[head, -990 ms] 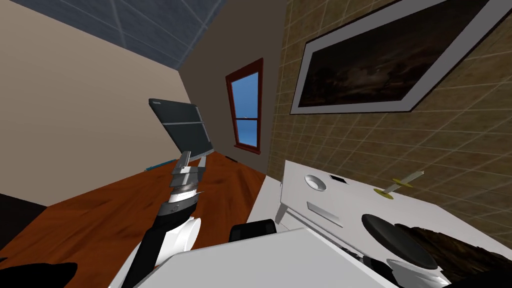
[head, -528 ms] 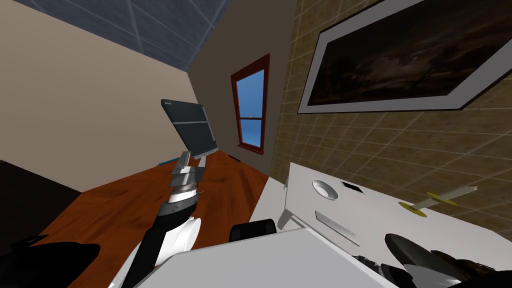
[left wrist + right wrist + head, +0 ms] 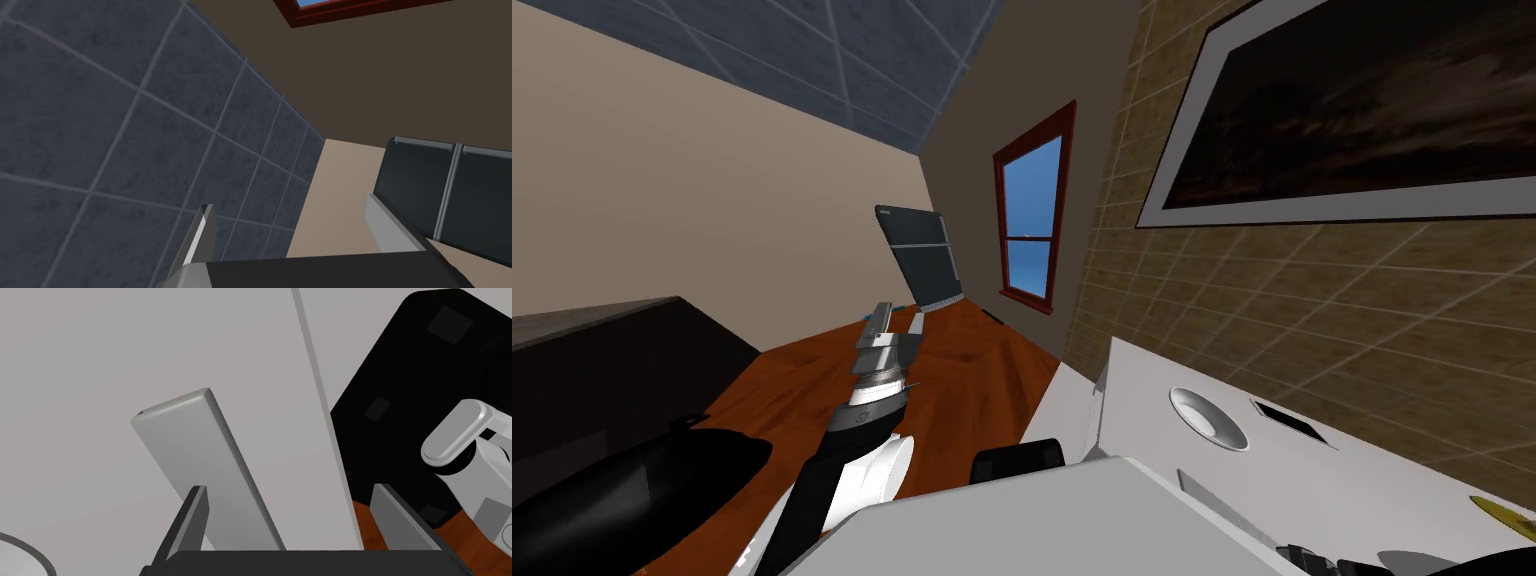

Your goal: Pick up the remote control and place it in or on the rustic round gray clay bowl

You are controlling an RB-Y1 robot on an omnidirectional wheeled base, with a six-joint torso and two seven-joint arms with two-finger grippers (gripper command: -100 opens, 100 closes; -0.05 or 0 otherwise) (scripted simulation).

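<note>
Not much of the job is done yet. Close to me, the right claw [image 3: 295, 520] is at the white desk [image 3: 75, 363]. Its 2 fingers stand wide apart and hold nothing. The remote [image 3: 200, 448] lies flat on the desk, not yet picked up. Its near end sits in the gap of the claw, tight by 1 finger [image 3: 192, 523]. I cannot tell if the claw is low enough to grab it.

The remote is a long, flat, light grey bar. I see no buttons on it. It looks thin and smooth, so I think it could slip in a loose grip. It lies a bit in from the desk's side edge and runs almost along that edge.

Farther in from that edge is the bowl [image 3: 1207, 417]. It is round, shallow and pale grey. A small dark flat thing [image 3: 1287, 420] lies just beside it.

Left to do: pinch the remote, lift it, carry it to the bowl and set it down.

Farther out, the left claw [image 3: 899, 320] is up in the air over the wood floor [image 3: 962, 370]. Its fingers are wide apart with nothing in them.
</note>
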